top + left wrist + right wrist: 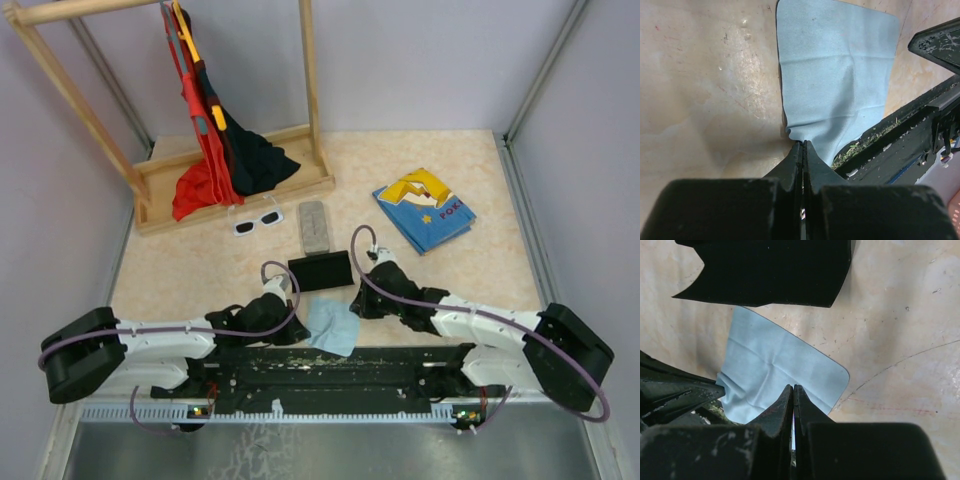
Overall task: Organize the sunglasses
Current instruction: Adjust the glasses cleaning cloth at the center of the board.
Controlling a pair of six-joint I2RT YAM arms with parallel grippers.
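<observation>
Although the job concerns sunglasses, only the left hand is on the light-blue cloth [835, 75] at the desk's [190, 275] near edge. The left hand [803, 144] has its fingers pressed together, pinching the cloth's puckered corner. The right hand [793, 387] is closed too, apparently empty, just above the cloth's edge farther right. This looks like a preparatory step, spreading or folding the cloth, with the eyewear not yet handled. Next, I judge, the hands must move in step so that neither pinch slips. The white-framed sunglasses [257, 221] lie well behind the left hand, beside the wooden rack's [235, 195] base. To their right is a grey case [314, 226], and a black case [320, 271] sits just beyond the cloth.
</observation>
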